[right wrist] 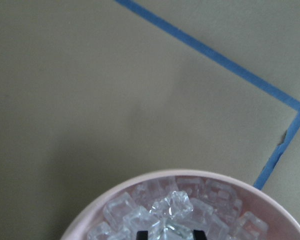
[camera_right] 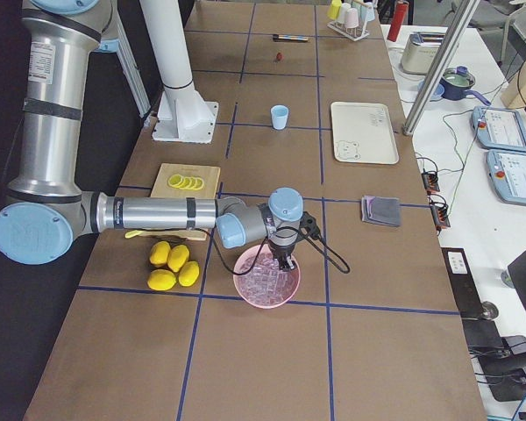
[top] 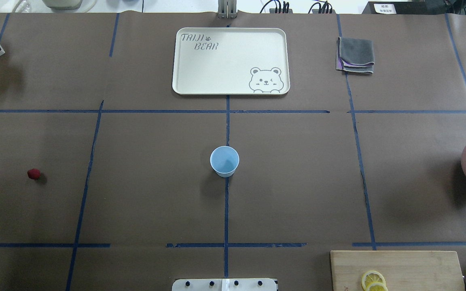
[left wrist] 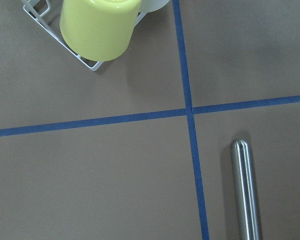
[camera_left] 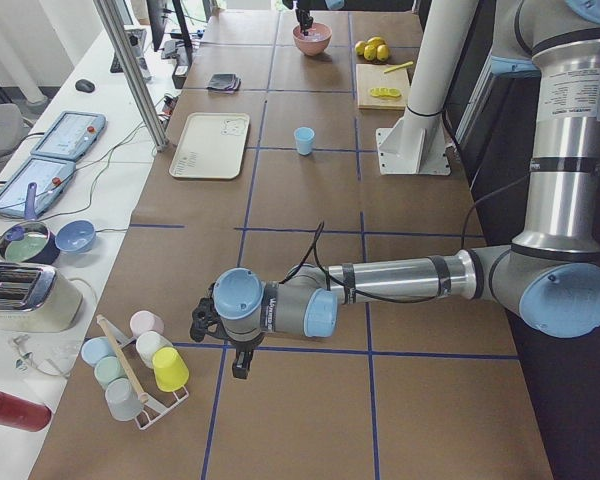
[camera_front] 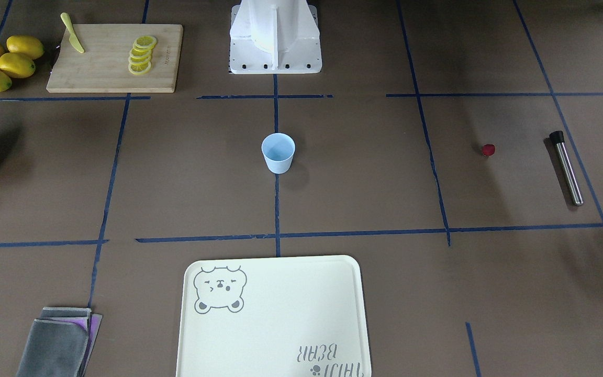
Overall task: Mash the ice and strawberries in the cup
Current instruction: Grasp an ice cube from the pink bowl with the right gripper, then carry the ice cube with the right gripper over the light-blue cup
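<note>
Jaws of right gripper (camera_right: 285,260) dip among ice (right wrist: 172,207) in pink bowl (camera_right: 265,304).

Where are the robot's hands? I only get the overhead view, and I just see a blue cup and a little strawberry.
Observer: The right gripper hangs just over the ice cubes in the pink bowl.
Operator: And the other one?
Observer: The left gripper hovers beside a wire rack holding cups.
Operator: What's the shiny thing at my left edge?
Observer: A steel muddler with a black cap.
</note>
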`<state>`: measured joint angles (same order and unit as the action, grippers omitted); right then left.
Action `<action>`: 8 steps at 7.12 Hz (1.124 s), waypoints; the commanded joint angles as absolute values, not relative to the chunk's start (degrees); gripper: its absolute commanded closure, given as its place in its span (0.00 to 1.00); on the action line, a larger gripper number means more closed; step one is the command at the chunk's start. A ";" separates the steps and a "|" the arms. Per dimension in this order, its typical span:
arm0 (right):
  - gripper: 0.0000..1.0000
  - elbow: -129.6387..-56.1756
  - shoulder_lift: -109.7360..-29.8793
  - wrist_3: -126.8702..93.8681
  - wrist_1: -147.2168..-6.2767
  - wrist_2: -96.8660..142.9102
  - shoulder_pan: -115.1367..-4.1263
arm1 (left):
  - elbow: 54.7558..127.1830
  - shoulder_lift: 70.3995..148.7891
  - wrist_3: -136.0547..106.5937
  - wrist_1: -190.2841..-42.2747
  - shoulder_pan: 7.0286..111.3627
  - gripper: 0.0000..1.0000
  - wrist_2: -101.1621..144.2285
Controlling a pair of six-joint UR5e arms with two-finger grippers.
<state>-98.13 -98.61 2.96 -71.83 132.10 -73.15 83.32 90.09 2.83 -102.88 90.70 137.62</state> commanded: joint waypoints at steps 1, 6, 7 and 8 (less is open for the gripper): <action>0.92 -99.58 -93.20 -16.61 -71.98 132.10 -73.39 | 83.41 90.09 2.90 -102.92 90.70 0.00 137.64; 0.92 -105.81 -72.31 -43.96 -85.64 122.49 -53.24 | 83.67 90.26 2.81 -103.01 90.70 0.00 137.64; 0.92 -105.39 -64.33 -51.60 -92.04 117.12 -45.43 | 83.67 90.26 2.81 -103.01 90.70 0.00 137.64; 0.92 -104.51 -56.42 -58.38 -97.85 111.85 -40.13 | 83.67 90.18 2.81 -103.01 90.70 0.00 137.64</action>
<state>-105.14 -65.80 -49.80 -90.73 118.27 -47.55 83.67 90.23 2.82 -103.01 90.70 137.64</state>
